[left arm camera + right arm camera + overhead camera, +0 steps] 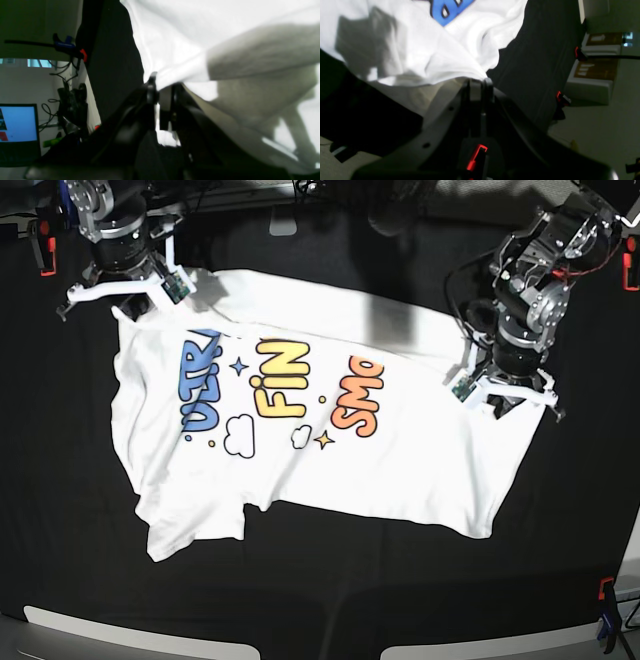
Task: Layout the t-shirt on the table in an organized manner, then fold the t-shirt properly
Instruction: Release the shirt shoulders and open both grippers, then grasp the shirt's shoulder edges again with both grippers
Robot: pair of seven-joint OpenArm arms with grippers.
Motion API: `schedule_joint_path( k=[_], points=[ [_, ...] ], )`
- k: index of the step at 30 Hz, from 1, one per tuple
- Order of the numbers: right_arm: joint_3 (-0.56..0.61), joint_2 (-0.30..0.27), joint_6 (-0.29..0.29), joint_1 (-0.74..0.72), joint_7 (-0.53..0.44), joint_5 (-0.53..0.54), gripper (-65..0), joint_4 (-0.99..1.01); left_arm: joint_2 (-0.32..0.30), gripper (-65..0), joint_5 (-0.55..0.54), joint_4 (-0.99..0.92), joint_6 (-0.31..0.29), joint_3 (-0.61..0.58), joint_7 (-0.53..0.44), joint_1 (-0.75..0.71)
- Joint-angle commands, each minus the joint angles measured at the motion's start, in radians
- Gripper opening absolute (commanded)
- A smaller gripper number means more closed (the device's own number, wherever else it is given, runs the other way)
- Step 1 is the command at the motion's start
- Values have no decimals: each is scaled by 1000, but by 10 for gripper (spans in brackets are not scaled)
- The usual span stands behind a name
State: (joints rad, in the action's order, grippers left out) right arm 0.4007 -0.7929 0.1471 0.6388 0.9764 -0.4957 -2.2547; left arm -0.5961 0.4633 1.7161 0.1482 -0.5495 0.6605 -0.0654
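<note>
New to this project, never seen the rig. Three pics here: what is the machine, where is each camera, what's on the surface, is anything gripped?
It is a robot with two arms working over a table covered in black cloth. The base picture looks straight down on everything. The other two come from cameras mounted on each arm's wrist, looking along the gripper.

A white t-shirt lies spread print-side up, with blue, yellow and orange letters, still wrinkled and crooked.

In the base view the sides are mirrored: the right gripper is at top left, the left gripper at the right. Both are shut on the t-shirt's fabric. The right wrist view shows the right gripper pinching a cloth edge near the blue print; the left wrist view shows the left gripper pinching plain white cloth.
</note>
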Motion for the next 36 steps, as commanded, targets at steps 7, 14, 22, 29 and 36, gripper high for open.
schedule_joint_path(
  k=[7,14,22,29,36],
  points=[
    [-9,92,12,-106,-11,-19,-650,89,-11,-650,13,13,12,6,-26,19],
    [-9,153,12,-179,15,-20,-434,150,-11,-505,15,13,13,6,-39,19],
    [-19,153,104,-179,46,-65,-362,164,-11,-379,16,13,61,6,-63,21],
    [-261,194,132,-179,43,-63,-362,168,-11,-380,18,-15,67,6,57,21],
    [-507,272,127,-178,7,115,-362,168,-25,-401,200,137,335,6,204,-53]
  ],
)
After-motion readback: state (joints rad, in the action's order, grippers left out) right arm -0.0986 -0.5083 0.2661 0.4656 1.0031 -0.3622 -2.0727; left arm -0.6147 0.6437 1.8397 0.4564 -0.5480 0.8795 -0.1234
